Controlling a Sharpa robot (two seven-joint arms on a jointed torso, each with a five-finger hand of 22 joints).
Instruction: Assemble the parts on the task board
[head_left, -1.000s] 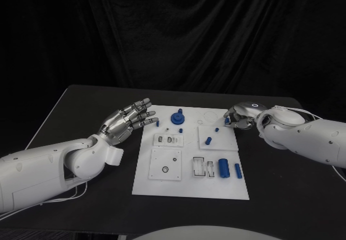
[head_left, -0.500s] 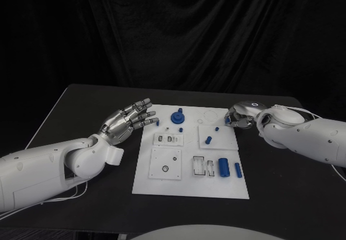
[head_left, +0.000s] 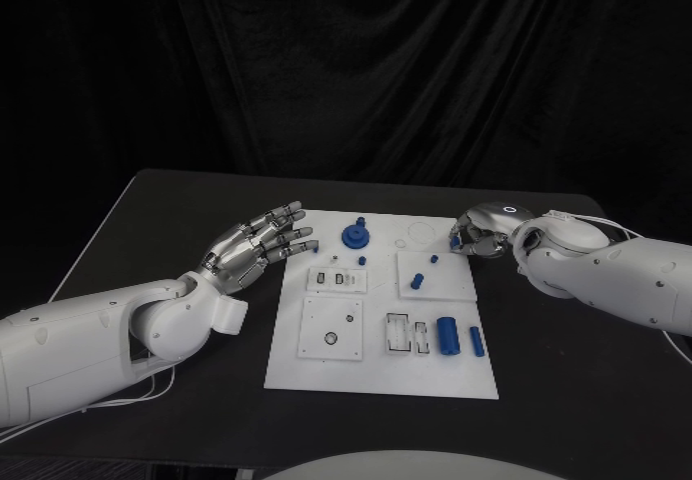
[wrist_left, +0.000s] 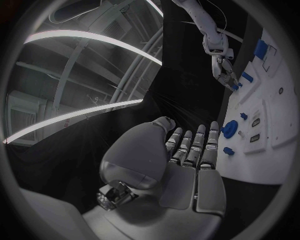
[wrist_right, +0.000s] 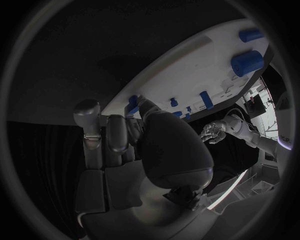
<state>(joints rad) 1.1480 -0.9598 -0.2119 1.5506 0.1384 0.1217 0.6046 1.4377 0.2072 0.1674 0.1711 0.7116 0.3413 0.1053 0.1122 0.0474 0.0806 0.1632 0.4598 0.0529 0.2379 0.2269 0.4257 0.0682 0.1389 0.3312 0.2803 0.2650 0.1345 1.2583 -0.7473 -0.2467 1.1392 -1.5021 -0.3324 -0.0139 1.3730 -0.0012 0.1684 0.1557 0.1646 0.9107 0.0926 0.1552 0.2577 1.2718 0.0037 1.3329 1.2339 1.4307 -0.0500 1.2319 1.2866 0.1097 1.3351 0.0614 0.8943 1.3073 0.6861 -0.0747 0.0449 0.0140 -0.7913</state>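
Note:
The white task board (head_left: 382, 370) lies mid-table. A round blue part with a peg (head_left: 355, 236) and small blue pegs (head_left: 415, 281) stand on its far half. A blue cylinder (head_left: 449, 335) and a blue bar (head_left: 476, 342) lie on its near right. My left hand (head_left: 264, 243) hovers beside the board's far left edge with its fingers spread and nothing in it. My right hand (head_left: 480, 233) is curled at the board's far right edge and pinches a small blue part (head_left: 456, 241). That small blue part (wrist_right: 132, 107) sits at the fingertips in the right wrist view.
Black tabletop surrounds the board on all sides. A black curtain hangs behind the table. White inset plates (head_left: 333, 328) with slots and holes sit on the board's near left.
My left hand has stayed almost still near the board's far corner. The right hand has hardly moved.

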